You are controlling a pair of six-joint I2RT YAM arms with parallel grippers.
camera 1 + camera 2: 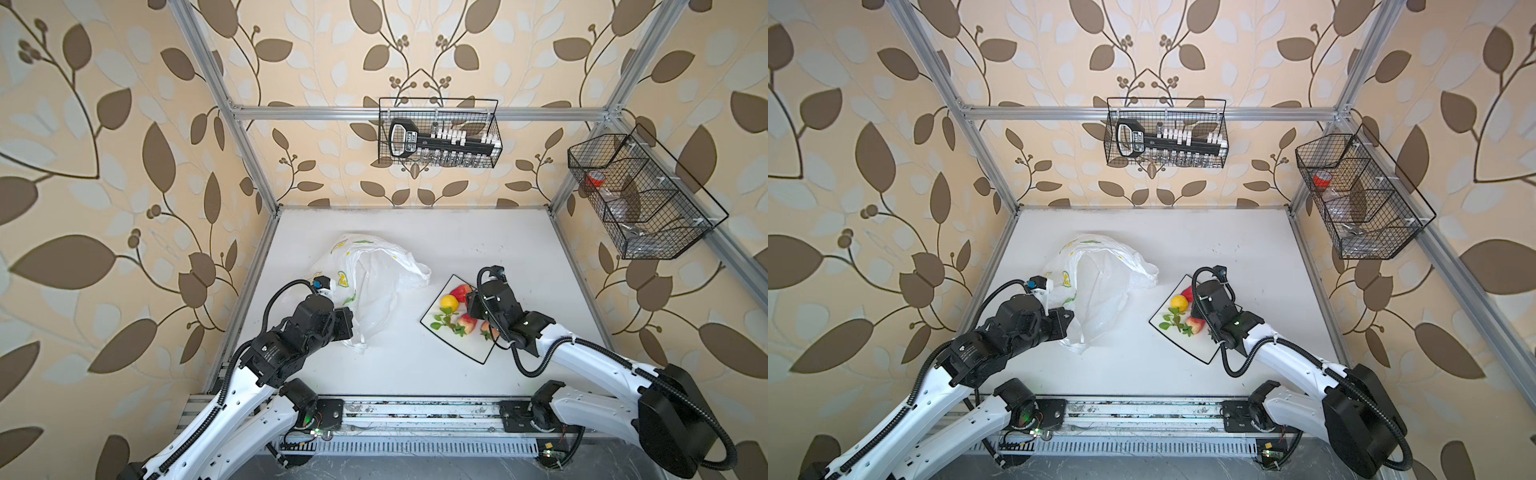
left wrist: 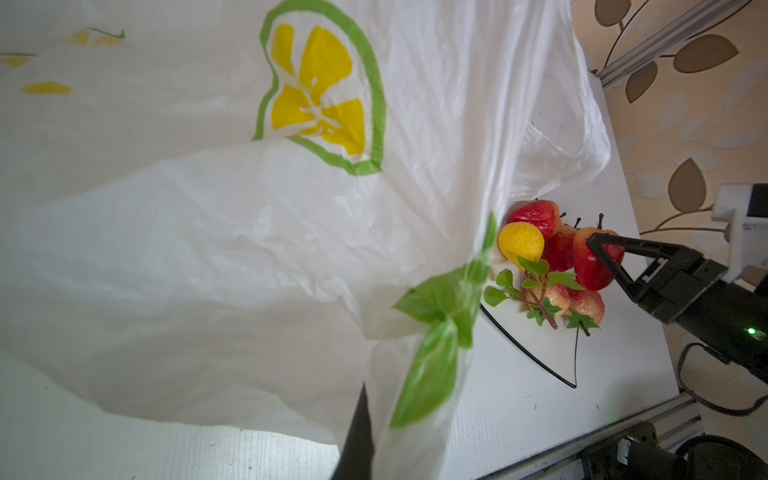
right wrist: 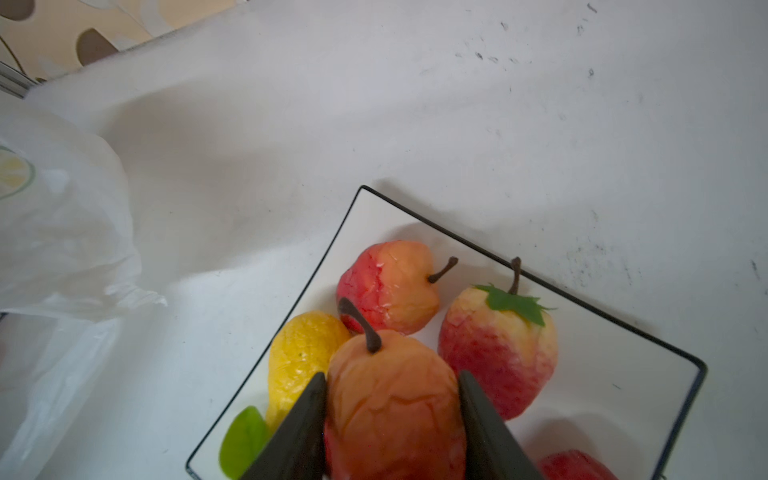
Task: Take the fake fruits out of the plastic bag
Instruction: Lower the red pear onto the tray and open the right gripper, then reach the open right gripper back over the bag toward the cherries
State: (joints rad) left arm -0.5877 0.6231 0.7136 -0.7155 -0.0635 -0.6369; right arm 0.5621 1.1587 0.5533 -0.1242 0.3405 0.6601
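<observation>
A square white plate with a black rim [image 1: 469,344] is set on the white tabletop [image 1: 415,249], and a rectangular black wire basket [image 1: 494,124] and a divided black wire basket [image 1: 665,239] are hung on the aluminium frame [image 1: 332,111].

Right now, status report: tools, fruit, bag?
Left tool shut on bag. Right tool shut on peach at plate. Other fruits on plate. Nothing in the way.

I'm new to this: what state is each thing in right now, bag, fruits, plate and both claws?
plastic bag: crumpled, partly lifted off the table.
left gripper: shut on the plastic bag.
right gripper: shut on the orange-red fruit.
orange-red fruit: gripped, over the plate.
plate: flat on the table, partly filled.
lemon: lying on the plate.
</observation>
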